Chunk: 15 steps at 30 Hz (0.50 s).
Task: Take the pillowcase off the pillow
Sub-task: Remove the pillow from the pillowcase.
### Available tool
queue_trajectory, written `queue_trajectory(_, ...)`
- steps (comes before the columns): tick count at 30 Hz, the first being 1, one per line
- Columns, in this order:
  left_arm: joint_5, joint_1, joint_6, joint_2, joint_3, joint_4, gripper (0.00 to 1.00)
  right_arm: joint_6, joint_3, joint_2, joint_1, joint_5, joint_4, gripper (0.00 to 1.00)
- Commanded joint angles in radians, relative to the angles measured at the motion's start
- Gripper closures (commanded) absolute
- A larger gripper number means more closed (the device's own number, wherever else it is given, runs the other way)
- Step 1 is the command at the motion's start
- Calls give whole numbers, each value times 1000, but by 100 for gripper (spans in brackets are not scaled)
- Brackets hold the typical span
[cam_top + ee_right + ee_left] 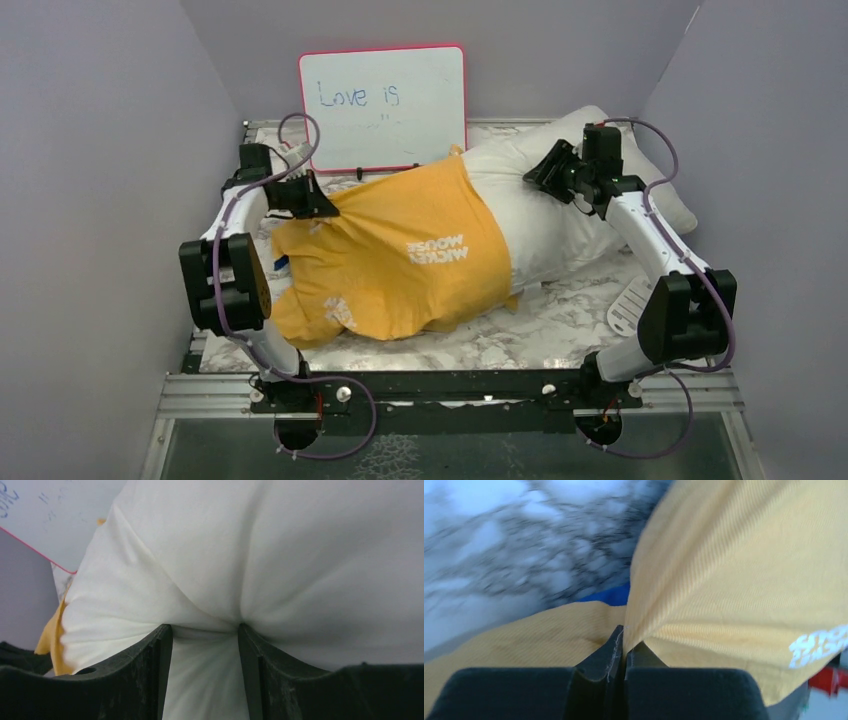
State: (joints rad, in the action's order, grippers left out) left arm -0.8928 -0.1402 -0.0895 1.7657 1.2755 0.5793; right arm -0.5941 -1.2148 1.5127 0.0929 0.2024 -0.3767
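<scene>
The left fingers (pixel 599 680) pinched a fold of the pillowcase (pixel 400 250), which covered the left part of the pillow (pixel 560 210) on the tabletop (pixel 560 330), while the right fingers (pixel 155 680) squeezed its bare end, likely anchoring it against the pull.

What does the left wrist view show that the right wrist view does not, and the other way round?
Only the left wrist view: the left gripper shut on a fold of the pillowcase, part of its white lettering, and the marbled table. Only the right wrist view: the right gripper pinching the white pillow, and a corner of the whiteboard. Both: yellow pillowcase fabric, only a sliver at the left edge in the right wrist view.
</scene>
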Motion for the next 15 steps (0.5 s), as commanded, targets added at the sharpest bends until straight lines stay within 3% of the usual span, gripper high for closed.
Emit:
queue_trajectory(1,429,-202,261,-176,-96,-113,100,-94,89,19,-15,-253,-114,44)
queue_trajectory(6,521,-292,318,-311,-180,-159,100,-130,111,-9,-14,-239,-83,44)
queue_trajectory(10,408,-291,319,-308,-183,-170,100,-90,79,-6,-15,-135,-90,42)
queue_trajectory(12,417,-286,325,-324,-177,-167,71,-63,54,-12,-15,-99,-112,40)
queue_trajectory(15,516,-219,315,-382,-136,-116,41,-6,32,-39,-15,-36,-117,35)
